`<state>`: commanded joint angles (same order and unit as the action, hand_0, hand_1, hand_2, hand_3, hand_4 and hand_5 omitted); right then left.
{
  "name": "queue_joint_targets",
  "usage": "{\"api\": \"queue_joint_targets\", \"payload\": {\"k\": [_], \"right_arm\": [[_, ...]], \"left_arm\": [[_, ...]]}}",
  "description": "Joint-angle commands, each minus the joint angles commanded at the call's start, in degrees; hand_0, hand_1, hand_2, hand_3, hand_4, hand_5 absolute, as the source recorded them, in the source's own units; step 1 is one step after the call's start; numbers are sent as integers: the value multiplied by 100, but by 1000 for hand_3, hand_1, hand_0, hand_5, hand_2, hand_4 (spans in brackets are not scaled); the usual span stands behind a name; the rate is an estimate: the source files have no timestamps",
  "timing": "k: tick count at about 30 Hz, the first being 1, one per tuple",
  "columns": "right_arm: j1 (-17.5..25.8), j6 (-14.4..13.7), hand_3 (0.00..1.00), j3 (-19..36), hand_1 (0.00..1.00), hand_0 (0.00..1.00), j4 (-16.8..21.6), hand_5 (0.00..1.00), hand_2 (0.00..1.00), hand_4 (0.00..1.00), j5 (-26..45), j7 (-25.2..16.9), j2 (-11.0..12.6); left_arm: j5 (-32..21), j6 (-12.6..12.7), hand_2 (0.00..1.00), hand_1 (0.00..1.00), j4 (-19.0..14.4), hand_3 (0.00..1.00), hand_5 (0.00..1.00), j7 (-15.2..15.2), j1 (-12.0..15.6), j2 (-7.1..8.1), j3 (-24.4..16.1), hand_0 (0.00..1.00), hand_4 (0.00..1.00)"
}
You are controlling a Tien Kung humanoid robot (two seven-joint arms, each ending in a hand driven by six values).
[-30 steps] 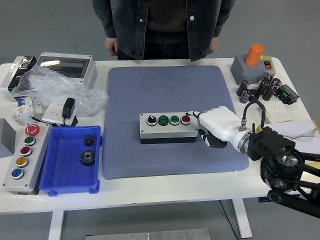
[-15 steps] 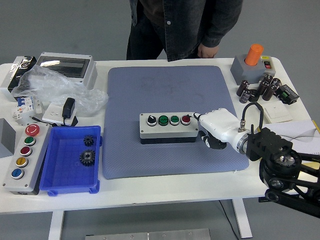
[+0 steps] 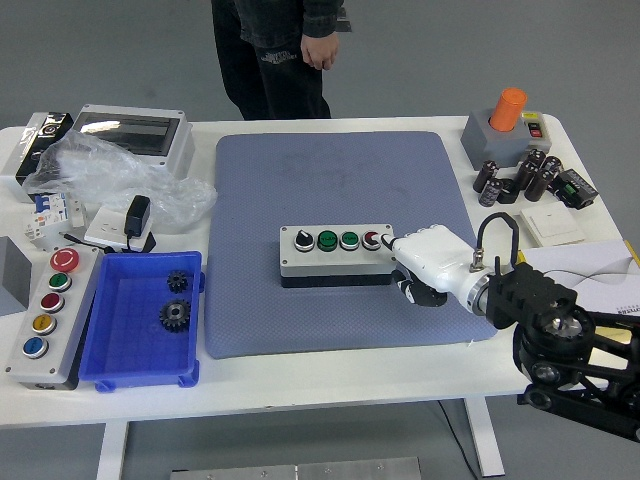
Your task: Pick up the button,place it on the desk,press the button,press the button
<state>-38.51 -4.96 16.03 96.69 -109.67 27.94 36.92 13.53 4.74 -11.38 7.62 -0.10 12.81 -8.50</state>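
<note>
Reaching in from the lower right, the right hand (image 3: 425,262) is laid against the right end of the button box (image 3: 337,256), one white finger stretched onto its red button (image 3: 371,240) and the rest curled, with nothing grasped. Largest of all is the white table (image 3: 330,375), its near edge bare along the bottom of the frame. A grey mat (image 3: 340,180) covers its middle; the box is set at centre, with open mat above and below it. At lower left a blue tray (image 3: 100,370) with two gears (image 3: 175,315) is seen, and beside it a second button box (image 3: 45,315). A clear bag (image 3: 110,175) and a grey enclosure (image 3: 140,130) fill the upper left. An orange-topped switch (image 3: 505,115) and dark capacitors (image 3: 515,178) are crowded at upper right. A person (image 3: 275,45) is standing beyond the far edge, on grey floor.
</note>
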Motion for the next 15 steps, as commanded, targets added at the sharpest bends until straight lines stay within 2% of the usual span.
{"api": "queue_joint_targets", "payload": {"k": [15], "right_arm": [[26, -9, 896, -60, 342, 383, -40, 2, 208, 363, 67, -28, -15]], "left_arm": [[48, 7, 630, 699, -8, 635, 405, -30, -13, 4, -60, 670, 572]]}}
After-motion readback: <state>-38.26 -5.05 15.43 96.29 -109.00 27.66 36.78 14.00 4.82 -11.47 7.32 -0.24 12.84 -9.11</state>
